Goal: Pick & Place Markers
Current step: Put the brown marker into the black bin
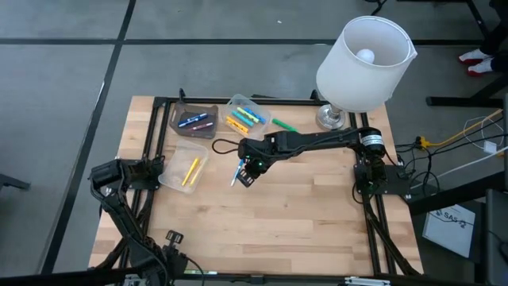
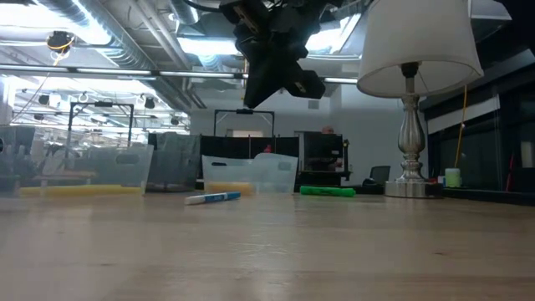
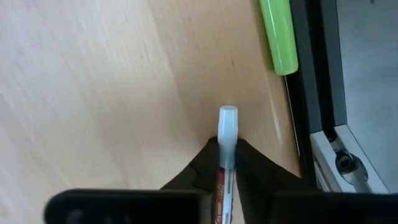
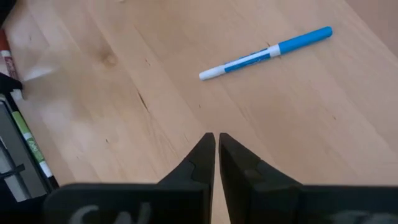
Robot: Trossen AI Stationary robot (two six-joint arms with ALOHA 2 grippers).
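Left wrist view: the left gripper (image 3: pixel 227 148) has its fingers clamped on a white-capped marker (image 3: pixel 227 123), held over the tabletop (image 3: pixel 93 93) near a green marker (image 3: pixel 278 34). The right gripper (image 1: pixel 250 168) hovers mid-tabletop with its fingers pressed together and empty, above a blue marker (image 4: pixel 267 51) lying flat.

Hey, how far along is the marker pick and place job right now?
Done: several markers lie in three containers. In hand: the left pincer is clamped on a white-tipped marker; the right pincer hovers shut over a loose blue marker. Left: that blue one and a green marker on the table.
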